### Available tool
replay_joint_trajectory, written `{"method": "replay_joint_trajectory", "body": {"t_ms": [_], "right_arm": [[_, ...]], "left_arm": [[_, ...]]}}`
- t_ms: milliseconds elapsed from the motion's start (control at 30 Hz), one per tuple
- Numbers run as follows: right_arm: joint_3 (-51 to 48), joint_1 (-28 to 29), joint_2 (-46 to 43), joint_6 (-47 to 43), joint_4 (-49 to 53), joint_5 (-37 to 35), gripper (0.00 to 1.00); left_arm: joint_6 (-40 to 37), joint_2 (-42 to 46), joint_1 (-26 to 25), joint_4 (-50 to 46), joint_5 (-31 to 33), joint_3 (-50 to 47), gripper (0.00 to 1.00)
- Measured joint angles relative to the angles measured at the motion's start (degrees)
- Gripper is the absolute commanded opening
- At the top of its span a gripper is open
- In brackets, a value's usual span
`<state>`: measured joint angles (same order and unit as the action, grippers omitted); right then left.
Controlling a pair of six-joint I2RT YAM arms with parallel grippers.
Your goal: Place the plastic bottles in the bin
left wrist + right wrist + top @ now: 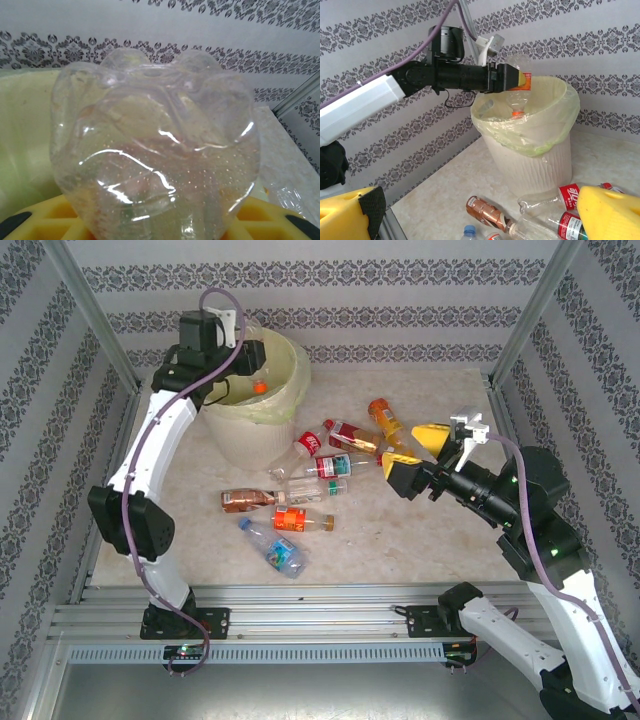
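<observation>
Right wrist view: I'm watching left gripper (522, 79) pinching clear bottle (516, 102) over bin (535, 160), right gripper (415, 453) spread; crooked release risking bounce-out.

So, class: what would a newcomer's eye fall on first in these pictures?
The left gripper holding a clear bottle cap-down over the bin at the far left of the table. Next, the loose bottles scattered mid-table, with the open right gripper beside them.

White arms (165, 435), black joints (130, 520), purple cables (215, 290), yellow tool fingers (432, 435).
</observation>
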<state>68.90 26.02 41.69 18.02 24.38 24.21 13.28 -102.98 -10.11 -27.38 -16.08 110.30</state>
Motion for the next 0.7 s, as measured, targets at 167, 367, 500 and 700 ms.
{"method": "replay_joint_trajectory", "body": {"t_ms": [167,367,500,700], "right_arm": [[0.0,0.0,0.0,0.0,0.7,0.0,0.98],[0.0,0.0,0.0,0.0,1.0,0.0,0.98],[0.0,0.0,0.0,0.0,1.3,-0.4,0.98],[0.0,0.0,0.0,0.0,2.4,-1.2,0.98]], "left_arm": [[1.6,-2.9,0.0,2.0,-0.6,-1.0,0.47],[3.0,-6.2,0.0,3.8,-1.7,-1.1,0.48],[3.9,-8.5,0.0,3.9,-2.5,-1.1,0.52],[4.6,-9.9,-0.4,3.9,-3.3,-1.1,0.65]]}}
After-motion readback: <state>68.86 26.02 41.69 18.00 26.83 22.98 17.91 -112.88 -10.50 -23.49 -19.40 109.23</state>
